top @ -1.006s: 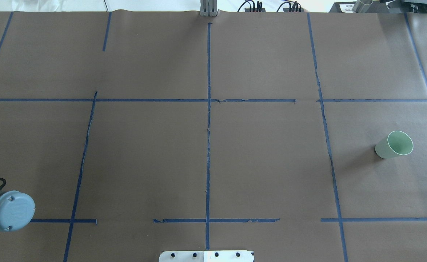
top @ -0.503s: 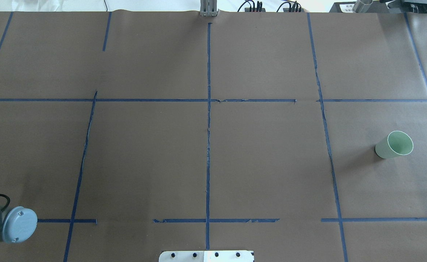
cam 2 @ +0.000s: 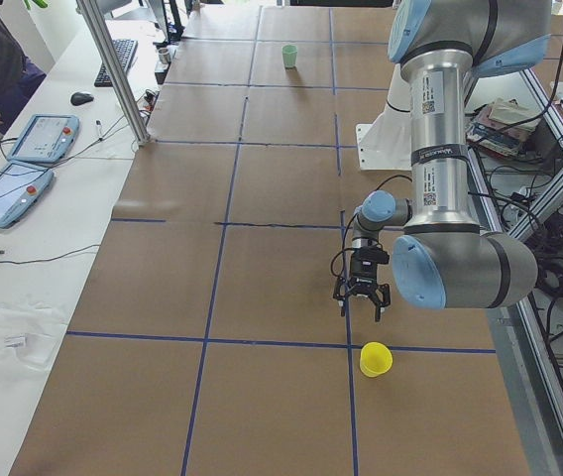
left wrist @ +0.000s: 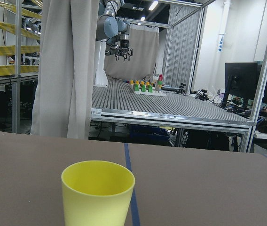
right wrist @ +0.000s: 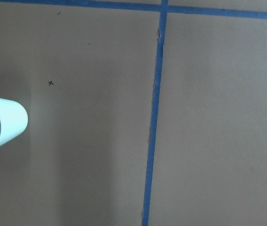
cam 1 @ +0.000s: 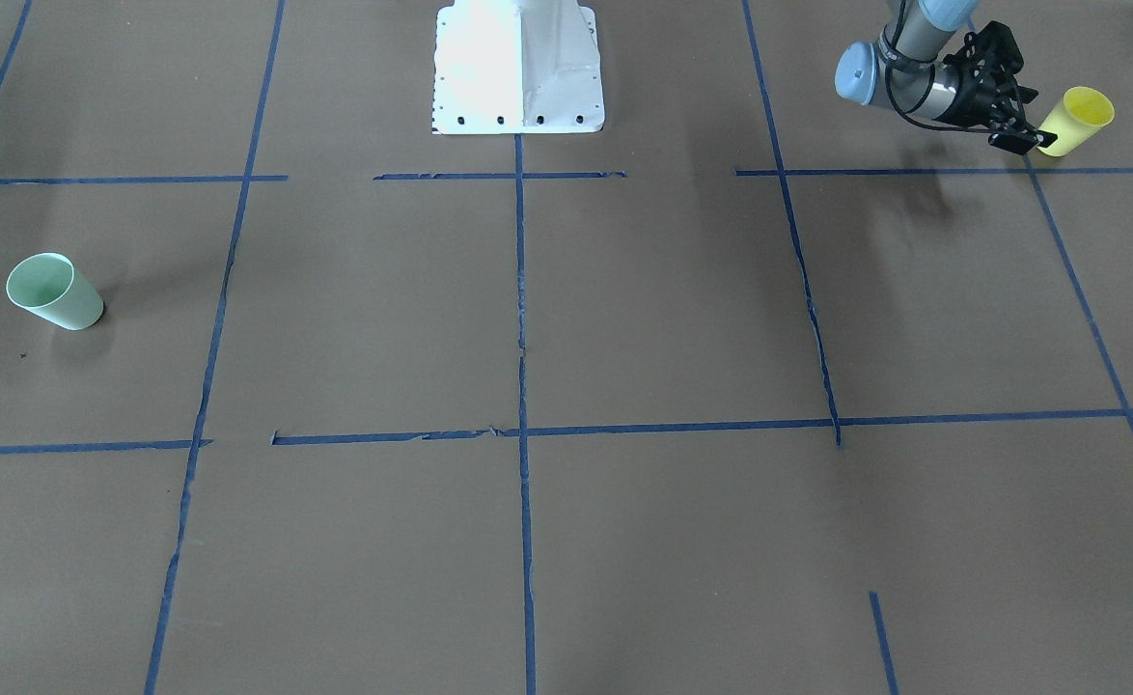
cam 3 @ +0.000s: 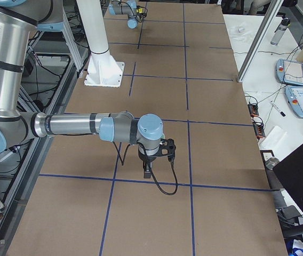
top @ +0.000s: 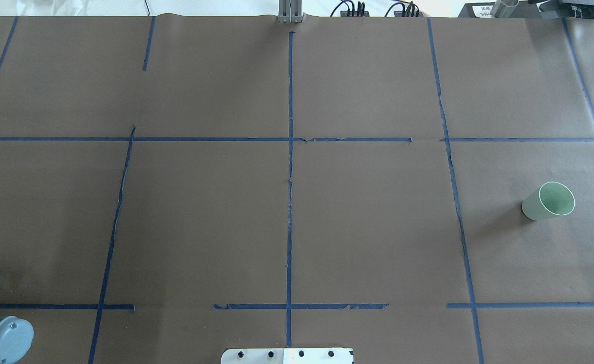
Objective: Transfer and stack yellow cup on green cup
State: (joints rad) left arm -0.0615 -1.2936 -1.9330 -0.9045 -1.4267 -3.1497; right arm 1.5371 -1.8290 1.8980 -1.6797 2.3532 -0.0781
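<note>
The yellow cup (cam 1: pixel 1073 121) stands upright at the table's near-left corner, also in the exterior left view (cam 2: pixel 375 359) and close ahead in the left wrist view (left wrist: pixel 98 193). My left gripper (cam 1: pixel 1028 121) is open just beside it, apart from it, low over the table (cam 2: pixel 363 302). The green cup (top: pixel 550 201) stands alone far to the right (cam 1: pixel 53 290), and its rim shows at the edge of the right wrist view (right wrist: pixel 2 125). My right gripper (cam 3: pixel 148 172) points down over the table; it is open.
Brown paper with blue tape lines (top: pixel 290 202) covers the table. The white robot base plate (cam 1: pixel 518 68) sits at the near middle edge. Operator desks with tablets (cam 2: pixel 24 159) line the far side.
In the overhead view my left arm's grey wrist cap has slid toward the near-left corner, nearly out of the view. The green cup has not moved.
</note>
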